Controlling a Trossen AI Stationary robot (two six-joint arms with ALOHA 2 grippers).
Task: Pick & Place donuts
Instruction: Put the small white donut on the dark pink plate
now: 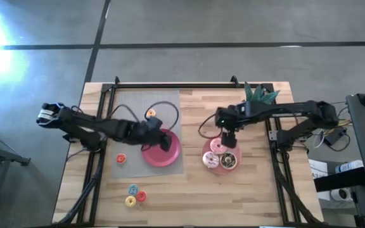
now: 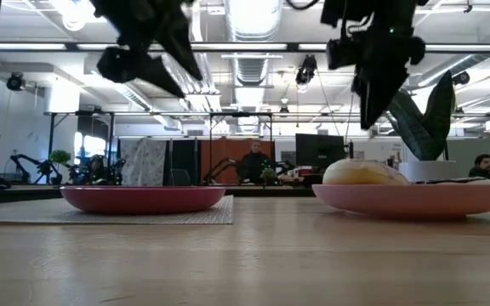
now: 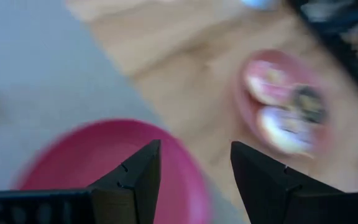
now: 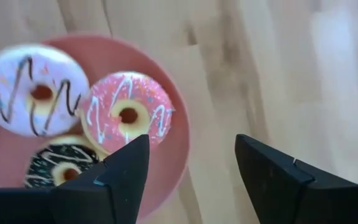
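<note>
Closest below our right gripper (image 4: pixel 188 171), whose fingers stand wide apart and hold nothing, lies the pink iced donut (image 4: pixel 128 111), just under and beside one fingertip. Past it on the same pale pink plate (image 4: pixel 173 163) sit the white-iced donut with dark zigzags (image 4: pixel 33 88) and the chocolate donut (image 4: pixel 59 164), all three touching or nearly so.

We judge these toy rings to be light and fairly stiff, with a smooth glazed top that could slip, so we would straddle the ring across its outer edge, or put one finger through the hole and pinch one side. Crowding may make a neighbour shift.

Farther off, our left gripper (image 3: pixel 194 177) hangs over the rim of the empty darker pink plate (image 1: pixel 170 155), its fingers parted and empty too.

Beyond that, well away from either tool, tiny donuts lie loose: an orange one (image 1: pixel 121 159), a red one (image 1: pixel 150 114), and a blue, yellow and red cluster (image 1: pixel 135 196).
</note>
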